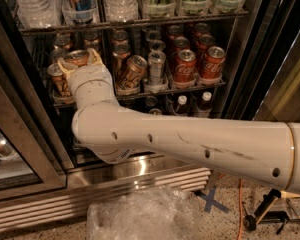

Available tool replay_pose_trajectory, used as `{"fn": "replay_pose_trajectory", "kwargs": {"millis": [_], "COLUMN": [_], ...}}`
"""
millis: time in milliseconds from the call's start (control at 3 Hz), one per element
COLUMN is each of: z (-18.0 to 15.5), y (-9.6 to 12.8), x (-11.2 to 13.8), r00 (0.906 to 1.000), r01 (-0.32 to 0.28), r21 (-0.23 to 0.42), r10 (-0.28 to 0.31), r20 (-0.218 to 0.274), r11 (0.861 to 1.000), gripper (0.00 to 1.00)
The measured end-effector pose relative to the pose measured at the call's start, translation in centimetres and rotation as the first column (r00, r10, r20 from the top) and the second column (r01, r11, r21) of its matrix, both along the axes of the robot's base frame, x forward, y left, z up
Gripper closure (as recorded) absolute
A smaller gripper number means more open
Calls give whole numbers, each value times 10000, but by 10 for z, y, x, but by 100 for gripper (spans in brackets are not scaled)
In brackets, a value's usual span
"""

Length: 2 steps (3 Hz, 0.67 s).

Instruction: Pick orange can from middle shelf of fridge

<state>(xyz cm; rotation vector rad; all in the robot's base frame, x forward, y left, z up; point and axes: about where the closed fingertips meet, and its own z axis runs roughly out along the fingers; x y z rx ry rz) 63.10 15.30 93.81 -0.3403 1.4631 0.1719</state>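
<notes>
My gripper [79, 63] is inside the fridge [140, 166] at the left of the middle shelf [185, 87]. Its cream fingers [63, 67] are closed around an orange can [78, 57], whose silver top shows between them. My thick white arm crosses the frame from the right and hides the can's body and the shelf below it. Another orange can [57, 80] stands just left of my wrist. One more orange can [132, 72] leans tilted to the right of it. More orange cans stand in the rows behind.
A slim silver can [156, 65] and red Coca-Cola cans [185, 65] stand to the right on the same shelf. Clear plastic containers and green drinks fill the shelf above, dark bottles [180, 104] the shelf below. A glass door [15, 149] is at left. Crumpled plastic [145, 216] lies on the floor.
</notes>
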Motion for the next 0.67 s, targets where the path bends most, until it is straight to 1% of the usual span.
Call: {"fn": "replay_pose_trajectory", "kwargs": {"millis": [333,667], "z": [-6,-18], "y": [-6,-20], "x": [-16,-43], "r00": [9996,9982], "r01": [-175,-385], "r21": [118,378], "r10": [173,367], "r20": [220,463], "r11": [9998,9985], "gripper": [100,100]}}
